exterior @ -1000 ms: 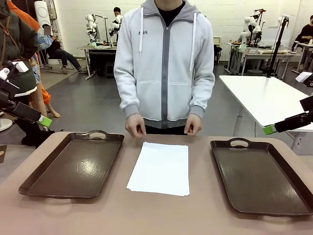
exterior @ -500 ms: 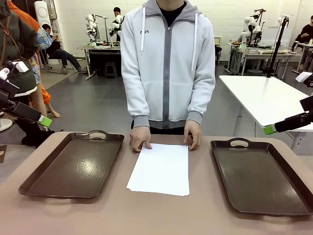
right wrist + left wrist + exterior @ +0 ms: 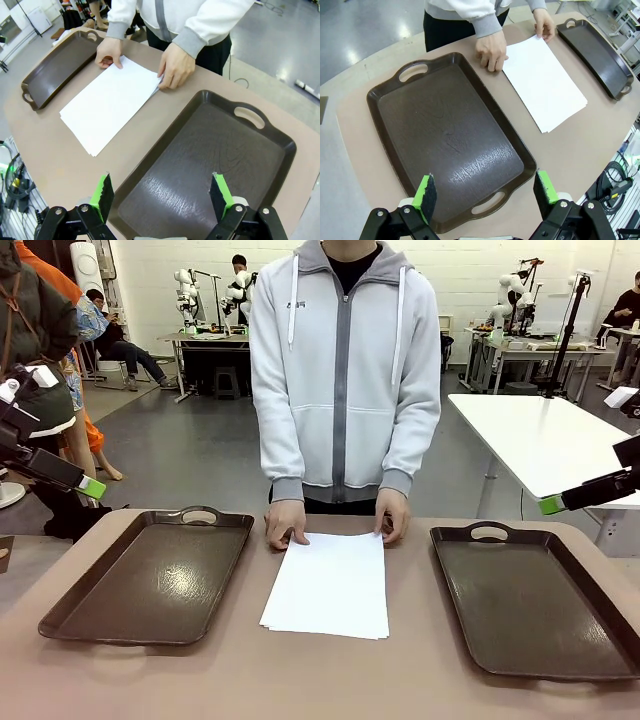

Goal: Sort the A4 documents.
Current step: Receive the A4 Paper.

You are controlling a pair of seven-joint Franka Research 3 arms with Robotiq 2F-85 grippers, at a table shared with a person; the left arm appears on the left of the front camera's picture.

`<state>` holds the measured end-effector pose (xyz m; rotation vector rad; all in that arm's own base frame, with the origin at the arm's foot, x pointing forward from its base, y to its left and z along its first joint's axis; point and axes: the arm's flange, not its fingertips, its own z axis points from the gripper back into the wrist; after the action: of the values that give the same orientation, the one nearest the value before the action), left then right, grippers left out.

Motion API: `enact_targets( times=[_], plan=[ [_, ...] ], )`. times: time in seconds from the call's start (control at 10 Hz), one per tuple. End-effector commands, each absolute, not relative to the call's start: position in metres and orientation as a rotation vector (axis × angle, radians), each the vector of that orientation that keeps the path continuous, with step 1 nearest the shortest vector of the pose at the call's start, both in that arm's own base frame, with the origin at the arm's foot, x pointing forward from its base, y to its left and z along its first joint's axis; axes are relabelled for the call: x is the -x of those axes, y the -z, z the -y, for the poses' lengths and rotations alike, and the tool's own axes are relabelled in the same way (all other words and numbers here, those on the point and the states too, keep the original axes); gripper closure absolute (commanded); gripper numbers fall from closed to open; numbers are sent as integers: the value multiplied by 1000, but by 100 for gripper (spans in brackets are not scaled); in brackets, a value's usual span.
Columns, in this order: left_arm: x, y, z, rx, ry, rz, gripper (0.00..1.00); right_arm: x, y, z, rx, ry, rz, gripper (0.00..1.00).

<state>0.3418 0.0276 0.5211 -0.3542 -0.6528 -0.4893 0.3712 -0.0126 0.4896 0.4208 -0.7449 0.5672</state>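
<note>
A small stack of white A4 documents [image 3: 328, 583] lies flat on the table between two dark brown handled trays; the same documents [image 3: 544, 82] [image 3: 108, 102] show from both wrists. A person in a grey hooded jacket stands at the far side with both hands [image 3: 286, 523] on the stack's far corners. My left gripper [image 3: 486, 190] hovers open high above the near end of the left tray [image 3: 70, 615], fingers empty. My right gripper [image 3: 162, 194] hovers open above the right tray [image 3: 625, 635], also empty. Their green-padded tips [image 3: 92, 488] [image 3: 551, 505] sit at the picture's edges, well apart from the paper.
Both trays hold nothing. A white table [image 3: 545, 440] stands behind on the right. Seated people and other work tables fill the room behind. Bare tabletop runs along the near edge in front of the stack.
The person has moved both hands from the table's far edge onto the stack's far corners, nudging the sheets slightly. Neither gripper has moved.
</note>
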Motion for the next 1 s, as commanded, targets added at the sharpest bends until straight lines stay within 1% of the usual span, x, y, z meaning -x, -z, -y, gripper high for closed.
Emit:
enact_targets(
  times=[0.0, 0.9],
  plan=[
    [-342, -520, -29, 359, 492, 652, 0, -371, -489, 13, -440, -567, 749, 0],
    [-342, -520, -29, 359, 492, 652, 0, -371, -489, 13, -440, -567, 749, 0]
  ],
)
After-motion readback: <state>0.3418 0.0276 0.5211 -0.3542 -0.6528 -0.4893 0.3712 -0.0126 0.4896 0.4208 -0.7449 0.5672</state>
